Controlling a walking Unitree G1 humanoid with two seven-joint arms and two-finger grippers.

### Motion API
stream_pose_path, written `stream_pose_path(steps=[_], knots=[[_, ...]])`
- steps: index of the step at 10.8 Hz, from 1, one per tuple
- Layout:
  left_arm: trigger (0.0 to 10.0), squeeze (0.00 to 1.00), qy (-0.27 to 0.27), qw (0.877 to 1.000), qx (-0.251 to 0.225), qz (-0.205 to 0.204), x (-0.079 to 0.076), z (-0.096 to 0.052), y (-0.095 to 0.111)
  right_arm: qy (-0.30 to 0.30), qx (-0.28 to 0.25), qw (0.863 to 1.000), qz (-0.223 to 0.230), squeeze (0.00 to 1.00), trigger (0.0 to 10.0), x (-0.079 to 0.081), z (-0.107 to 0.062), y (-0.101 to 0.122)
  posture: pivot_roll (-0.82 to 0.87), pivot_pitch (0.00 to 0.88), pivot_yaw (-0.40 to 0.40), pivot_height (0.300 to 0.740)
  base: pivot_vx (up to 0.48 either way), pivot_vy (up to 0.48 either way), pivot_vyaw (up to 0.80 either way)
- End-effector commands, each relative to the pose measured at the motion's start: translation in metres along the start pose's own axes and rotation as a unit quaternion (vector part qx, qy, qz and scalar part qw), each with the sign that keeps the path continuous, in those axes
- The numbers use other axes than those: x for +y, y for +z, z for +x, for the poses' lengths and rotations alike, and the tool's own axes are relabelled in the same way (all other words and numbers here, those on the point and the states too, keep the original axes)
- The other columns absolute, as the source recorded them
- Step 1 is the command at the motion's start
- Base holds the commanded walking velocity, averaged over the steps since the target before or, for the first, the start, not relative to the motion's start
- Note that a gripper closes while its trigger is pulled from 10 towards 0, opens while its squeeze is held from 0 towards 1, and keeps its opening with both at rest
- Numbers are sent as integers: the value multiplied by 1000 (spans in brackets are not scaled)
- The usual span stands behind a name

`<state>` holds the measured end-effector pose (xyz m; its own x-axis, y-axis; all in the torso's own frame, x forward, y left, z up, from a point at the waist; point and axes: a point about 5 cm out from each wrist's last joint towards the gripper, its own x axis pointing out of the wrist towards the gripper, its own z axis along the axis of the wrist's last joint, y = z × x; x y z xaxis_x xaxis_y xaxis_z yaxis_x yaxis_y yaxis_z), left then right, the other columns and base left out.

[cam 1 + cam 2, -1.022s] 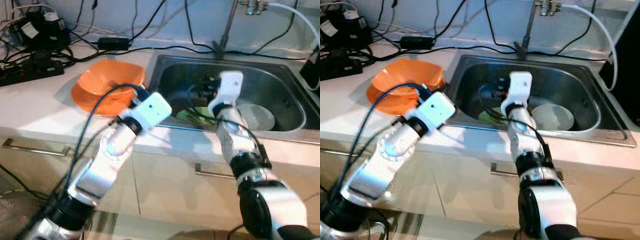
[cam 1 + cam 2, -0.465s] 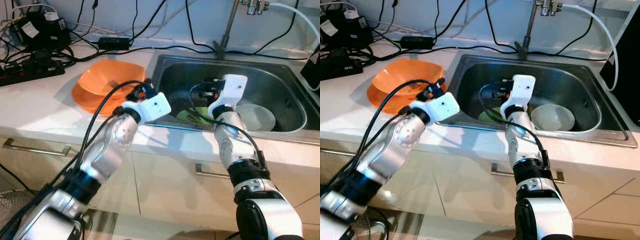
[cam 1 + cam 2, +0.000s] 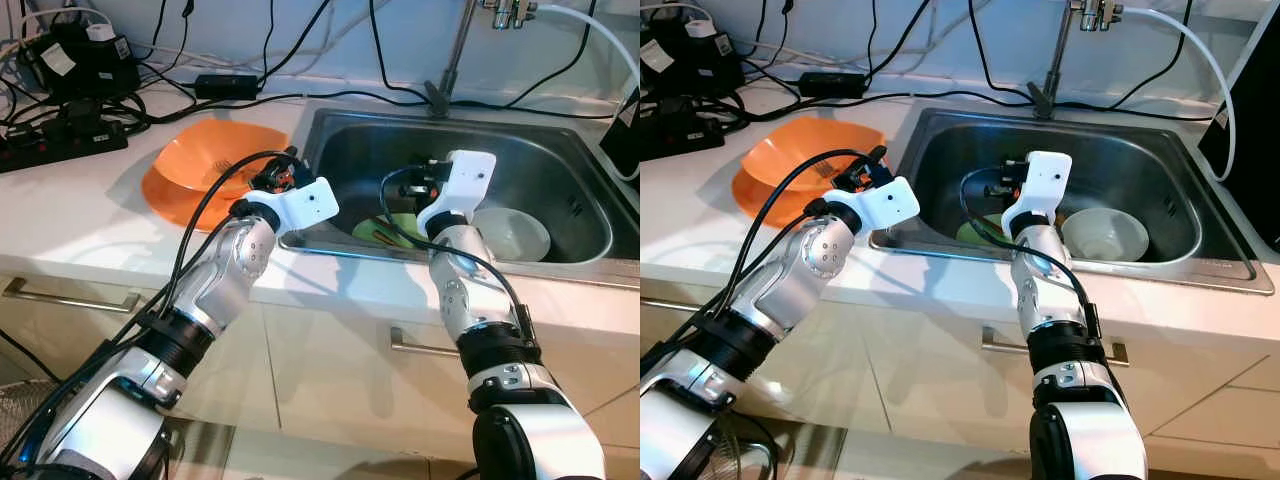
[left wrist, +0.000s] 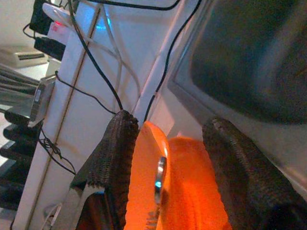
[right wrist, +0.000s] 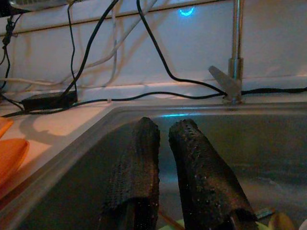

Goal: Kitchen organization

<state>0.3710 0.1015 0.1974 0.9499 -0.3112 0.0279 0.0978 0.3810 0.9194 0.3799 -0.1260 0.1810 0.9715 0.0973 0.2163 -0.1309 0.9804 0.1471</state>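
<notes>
sink (image 3: 585, 195): steel basin set in white tabletop (image 3: 90, 215), faucet (image 3: 452, 55) at 12 o'clock of the basin.
in sink: white bowl (image 3: 512, 232) toward 3 o'clock side, green plate (image 3: 392, 228) just beside it at its 9 o'clock, partly hidden behind R forearm.
orange bowls (image 3: 200, 175): stacked pair on tabletop, at 9 o'clock of sink, just off its rim. metal utensil (image 4: 159, 179) lying inside the top one.
left gripper (image 4: 165, 158): over the sink-side edge of the orange bowls, fingers (image 4: 115, 160) spread wide, bowl rim + utensil showing between them. not gripping anything, can't tell if touching.
right gripper (image 5: 163, 163): inside sink area, above the green plate, pointing to back wall. fingers (image 5: 139, 163) narrow, only a slim gap, nothing between them.
cables (image 3: 300, 55): black leads across back of tabletop at 12 o'clock, power strip (image 3: 65, 140) + black adapters (image 3: 75, 60) at 10 o'clock corner.
hose (image 3: 600, 35): white, curving from faucet area toward 2 o'clock.
cabinet front: drawer handles (image 3: 70, 297) below tabletop edge.
</notes>
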Motion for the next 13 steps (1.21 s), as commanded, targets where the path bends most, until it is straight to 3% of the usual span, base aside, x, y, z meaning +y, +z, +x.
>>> stream_pose_path(steps=[1,2,3,13], knots=[[10000,0,7,1000,-5,7,3,4,3,-2,0,1000,3,0,10000,-1,0,1,209,41,-4,740,0,0,0],[5333,0,11,1000,1,6,5,5,1,-2,0,1000,4,0,10000,-1,-1,2,208,42,-4,740,0,0,0],[0,0,13,1000,2,5,6,5,0,-3,1,1000,4,0,10000,-1,-1,2,208,39,-4,740,0,0,0],[0,0,18,1000,5,11,10,7,-4,1,8,1000,5,0,10000,2,1,0,219,18,-6,740,0,0,0]])
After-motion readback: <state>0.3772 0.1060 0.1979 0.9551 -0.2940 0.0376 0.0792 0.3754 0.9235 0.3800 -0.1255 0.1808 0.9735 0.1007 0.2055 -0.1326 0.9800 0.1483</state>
